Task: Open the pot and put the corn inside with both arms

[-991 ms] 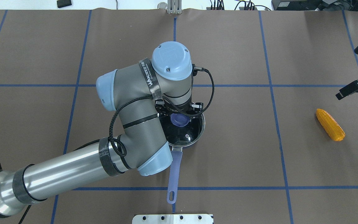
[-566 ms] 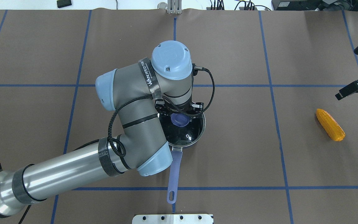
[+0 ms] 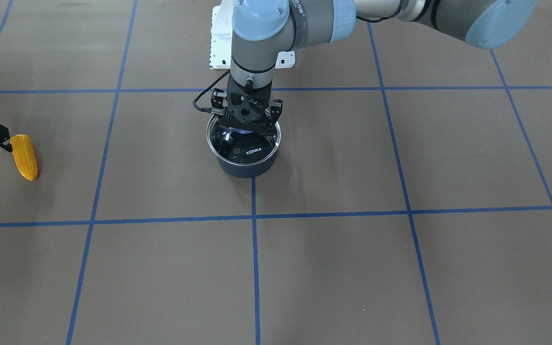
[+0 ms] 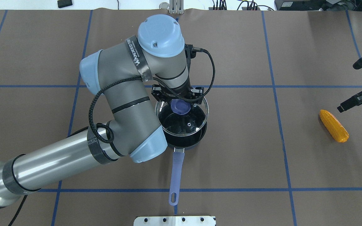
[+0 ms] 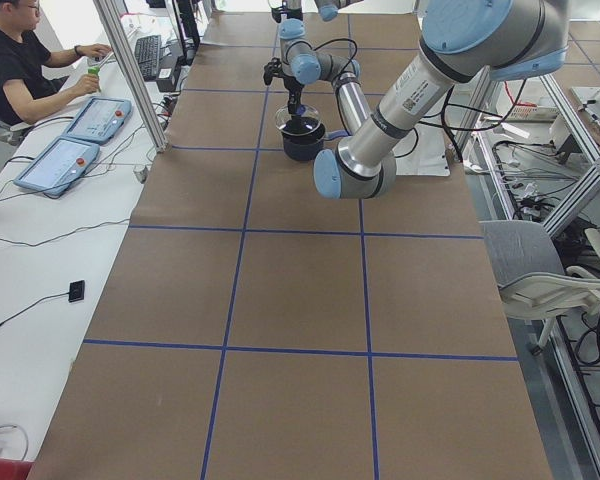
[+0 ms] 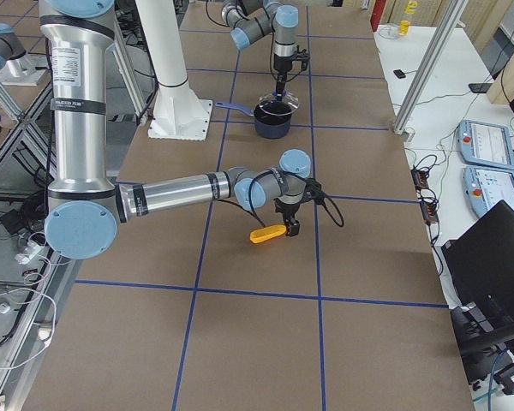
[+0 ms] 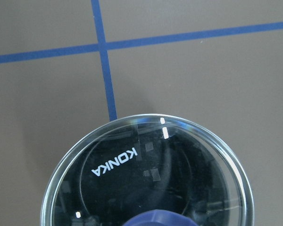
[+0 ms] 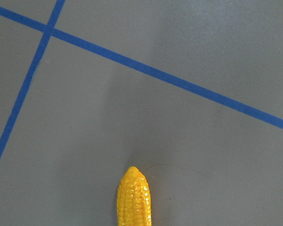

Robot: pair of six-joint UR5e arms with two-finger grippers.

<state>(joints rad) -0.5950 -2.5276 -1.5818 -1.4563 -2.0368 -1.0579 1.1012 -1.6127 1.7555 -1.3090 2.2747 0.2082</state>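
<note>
The corn (image 4: 333,125) lies flat near the tabletop's (image 4: 309,172) right-hand edge, about midway along it. It is judged light and rigid, with a glossy, bumpy skin. Being round and tapered, it could roll or squirt out of a pinch, so it is best taken across its thicker middle. The right end effector (image 6: 288,224) hangs just beside its upper tip, spread wide and empty.

The pot (image 4: 184,145) stands near the centre, and its handle (image 4: 176,175) is pointed at the robot-side edge. Its glass lid (image 4: 184,124) is pinched by the purple knob (image 4: 180,107) in the left end effector (image 4: 179,103) and is carried just above the rim, slightly offset. The lid is judged fragile and slick, so it should be set down gently.

The brown covering is flat, matte and gridded with blue tape. Ample room for the lid is seen toward the left-hand edge.
</note>
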